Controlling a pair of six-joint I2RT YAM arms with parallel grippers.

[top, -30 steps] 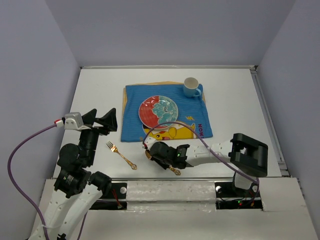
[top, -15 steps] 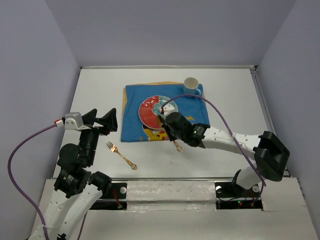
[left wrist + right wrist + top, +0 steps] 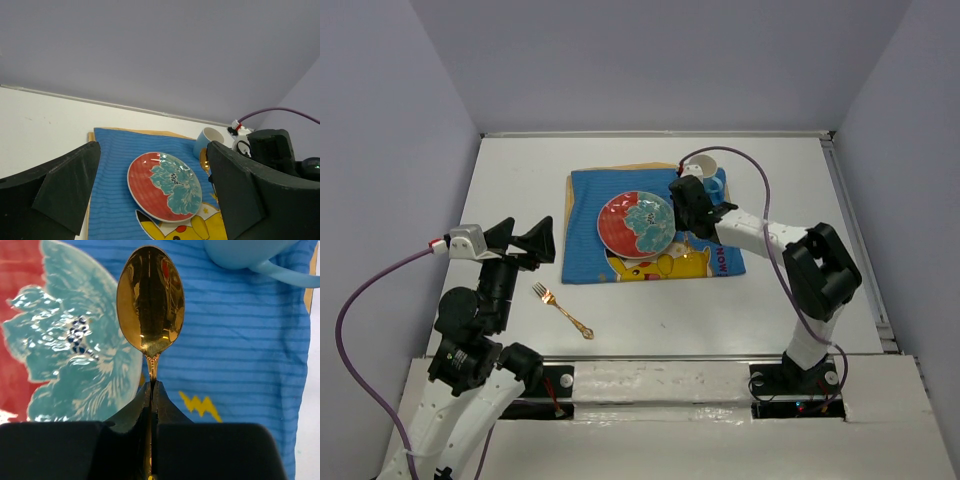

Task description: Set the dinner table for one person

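Note:
The white dinner table (image 3: 800,200) carries a blue cartoon placemat (image 3: 588,200). On it sit a red and teal flowered plate (image 3: 636,224) and a light blue mug (image 3: 703,172). My right gripper (image 3: 151,385) is shut on the handle of a gold spoon (image 3: 150,300). It holds the spoon above the placemat, between the plate's right rim and the mug (image 3: 240,252). In the top view the right gripper (image 3: 690,203) is just right of the plate. A gold fork (image 3: 563,310) lies on the bare table left of the placemat. My left gripper (image 3: 525,232) is open and empty, above the fork's area.
The plate (image 3: 164,186), mug (image 3: 206,141) and spoon bowl (image 3: 204,160) also show in the left wrist view. A purple cable (image 3: 760,190) arcs over the mug. Thin metal strips edge the table, with grey walls on three sides.
My right arm has carried the spoon from the table's front edge up over the placemat to between the plate and the mug. The left arm and the fork have not moved.

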